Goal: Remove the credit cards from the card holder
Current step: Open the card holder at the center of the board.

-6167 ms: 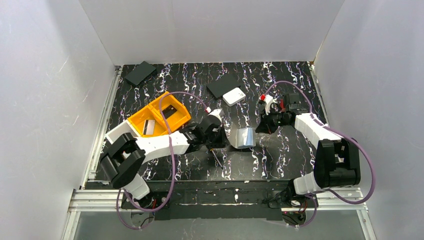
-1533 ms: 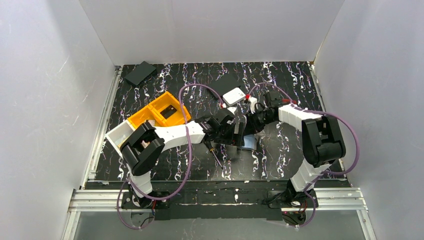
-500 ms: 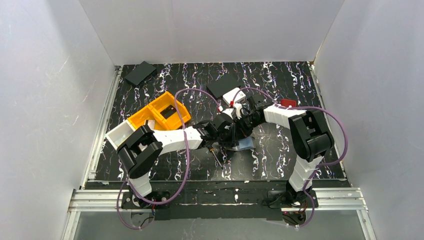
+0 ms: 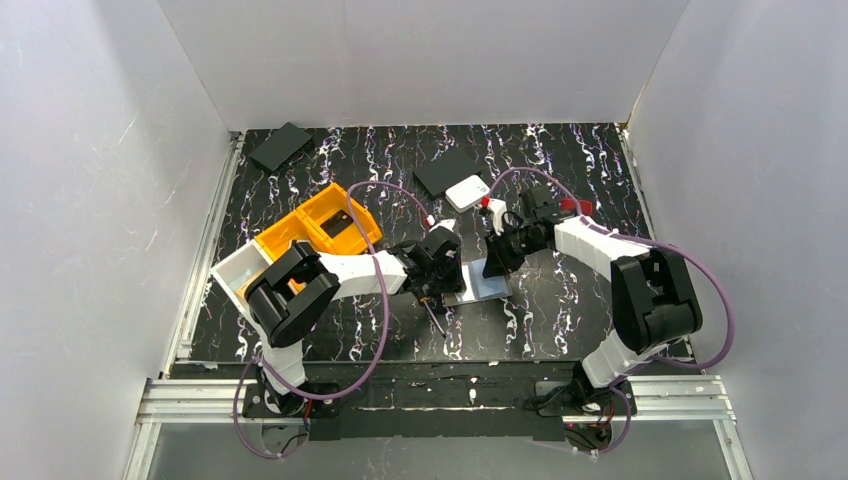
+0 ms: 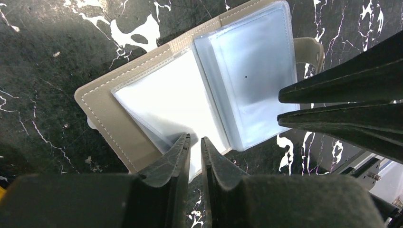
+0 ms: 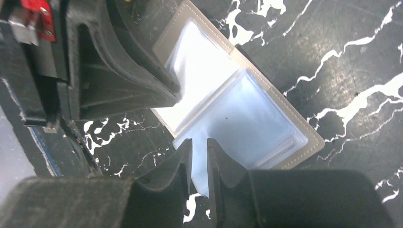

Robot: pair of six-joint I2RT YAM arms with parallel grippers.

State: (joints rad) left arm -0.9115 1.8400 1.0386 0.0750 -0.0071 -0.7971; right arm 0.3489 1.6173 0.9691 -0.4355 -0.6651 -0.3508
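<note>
The taupe card holder (image 4: 478, 290) lies open and flat on the mat, its pale sleeves facing up (image 5: 114, 114) (image 6: 304, 137). My left gripper (image 5: 196, 142) (image 4: 441, 278) is down on the near edge of the holder's left half. Its jaws are drawn to a thin slit with sleeve edge between them. A pale blue sleeve lies on the right half. Its corner sits between the slightly parted jaws of my right gripper (image 6: 199, 145) (image 4: 496, 264), which do not clamp it. The credit cards stay hidden in the sleeves.
A screwdriver (image 4: 432, 312) lies just in front of the left gripper. A yellow bin (image 4: 315, 235) and a white tray (image 4: 232, 270) stand at the left. A white square box (image 4: 467, 192) and flat black rectangles (image 4: 446, 168) (image 4: 280, 146) lie further back.
The right gripper has drawn back to the right and its jaws have parted a little. The left jaws have closed in on the holder's edge. The holder now lies spread open.
</note>
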